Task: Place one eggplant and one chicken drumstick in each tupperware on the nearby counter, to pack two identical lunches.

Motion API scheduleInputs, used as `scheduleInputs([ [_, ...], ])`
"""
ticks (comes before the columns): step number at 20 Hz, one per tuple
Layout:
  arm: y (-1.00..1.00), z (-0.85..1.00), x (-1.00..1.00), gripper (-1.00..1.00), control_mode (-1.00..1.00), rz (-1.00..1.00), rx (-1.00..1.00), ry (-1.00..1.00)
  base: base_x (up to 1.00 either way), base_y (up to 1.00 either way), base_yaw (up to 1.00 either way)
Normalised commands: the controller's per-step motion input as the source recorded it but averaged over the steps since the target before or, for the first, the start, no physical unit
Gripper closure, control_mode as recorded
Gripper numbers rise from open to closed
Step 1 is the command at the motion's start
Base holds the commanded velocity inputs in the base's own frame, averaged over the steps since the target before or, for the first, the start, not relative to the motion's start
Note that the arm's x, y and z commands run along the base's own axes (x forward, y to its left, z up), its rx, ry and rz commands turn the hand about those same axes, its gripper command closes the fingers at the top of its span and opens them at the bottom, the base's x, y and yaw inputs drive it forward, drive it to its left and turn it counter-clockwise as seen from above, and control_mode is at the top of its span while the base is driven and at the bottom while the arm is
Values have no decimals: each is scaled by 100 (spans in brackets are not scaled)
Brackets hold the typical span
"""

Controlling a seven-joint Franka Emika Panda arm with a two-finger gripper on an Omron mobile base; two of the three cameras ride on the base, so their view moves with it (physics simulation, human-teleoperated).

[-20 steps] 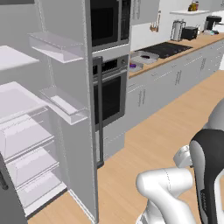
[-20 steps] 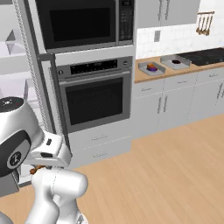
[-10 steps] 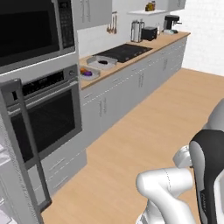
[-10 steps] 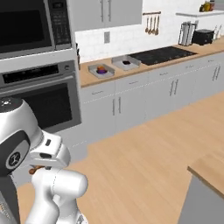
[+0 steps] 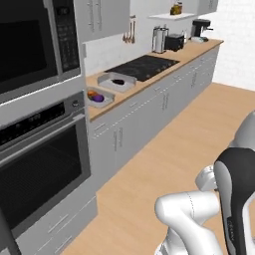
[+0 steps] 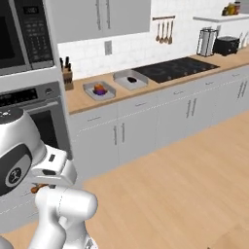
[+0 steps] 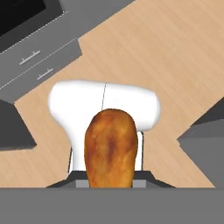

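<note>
the chicken drumstick point(image 7: 109, 148) sits clamped in the gripper point(image 7: 109, 177), probably light, firm and greasy-slick, so gripping its thick middle seems safest.

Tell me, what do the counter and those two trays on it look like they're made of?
The counter looks like pale wood with a matte finish: even tan tone, no shine, above grey cabinet fronts. The two tupperware trays look like smooth grey plastic, judging by their rounded corners and uniform colour, though the rendering leaves metal possible.
</note>
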Motion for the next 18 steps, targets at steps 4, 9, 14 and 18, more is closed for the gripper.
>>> scheduleInputs([
  [4,0,0,0,100,100,0,0,0,100,0,0],
  [9,0,0,0,100,100,0,0,0,100,-21,2],
  [14,0,0,0,100,100,0,0,0,100,-64,21],
  [18,0,0,0,100,100,0,0,0,100,-63,32],
])
